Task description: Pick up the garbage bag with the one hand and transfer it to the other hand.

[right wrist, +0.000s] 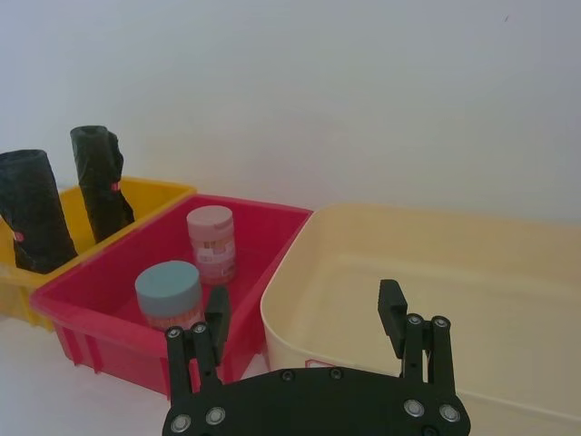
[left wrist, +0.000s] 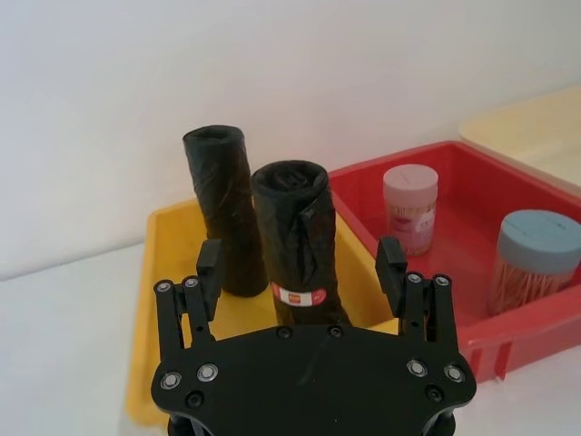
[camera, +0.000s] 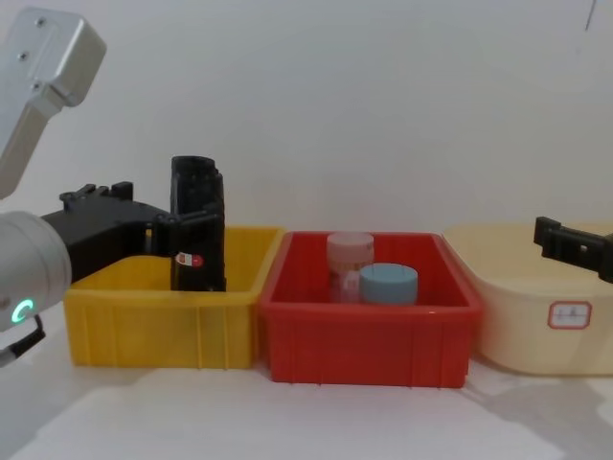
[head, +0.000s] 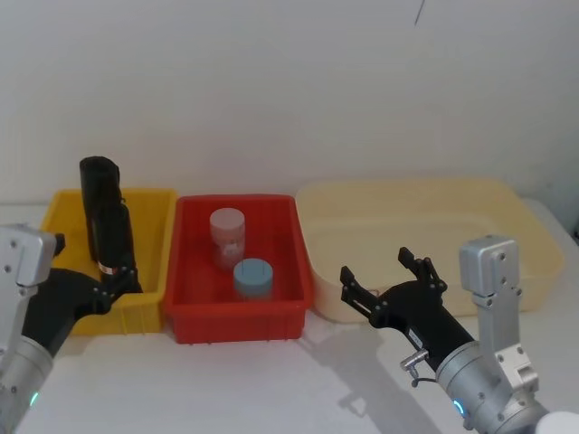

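bag [left wrist: 295, 236] stands upright in yellow bin [left wrist: 172, 263], red-and-white sticker near its base. second black roll [left wrist: 222, 200] just behind it, also upright. left pincer [left wrist: 300, 262] reaches over the bin's front wall, fingers [left wrist: 211, 263] apart, one on each side of the bag; a gap shows either side, not clamped. right pincer [head: 375, 267] hangs over the desk [head: 271, 380] before the cream tub [head: 507, 208], fingers apart, holding nothing, well apart from the bag. red bin [head: 235, 321] sits between yellow bin and tub and holds two jars: pink-lidded [head: 227, 237], blue-lidded [head: 253, 278].
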`<state>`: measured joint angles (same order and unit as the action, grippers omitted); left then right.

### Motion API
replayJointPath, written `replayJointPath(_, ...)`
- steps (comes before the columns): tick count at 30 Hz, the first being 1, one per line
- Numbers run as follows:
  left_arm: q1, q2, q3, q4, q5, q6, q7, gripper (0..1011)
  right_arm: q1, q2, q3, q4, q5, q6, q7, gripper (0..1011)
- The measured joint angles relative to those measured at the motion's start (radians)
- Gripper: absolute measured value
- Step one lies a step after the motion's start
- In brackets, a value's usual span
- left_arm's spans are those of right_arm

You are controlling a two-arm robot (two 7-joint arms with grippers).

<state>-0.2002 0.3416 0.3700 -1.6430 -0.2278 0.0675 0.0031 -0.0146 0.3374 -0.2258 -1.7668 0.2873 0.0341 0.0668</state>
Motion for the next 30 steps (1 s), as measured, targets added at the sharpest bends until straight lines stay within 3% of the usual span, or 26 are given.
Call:
replayJointPath(8,-0.046,-0.025,-0.002,0.057,-0.014,-0.020,-0.039,1001,0.000,0.000,0.000,0.000,0.000,0.000,0.000,1000)
replayJointPath(30,-0.124,-0.053,-0.008,0.147,-0.003,-0.033,-0.089,1001,0.000,0.000,0.000,0.000,0.000,0.000,0.000,1000)
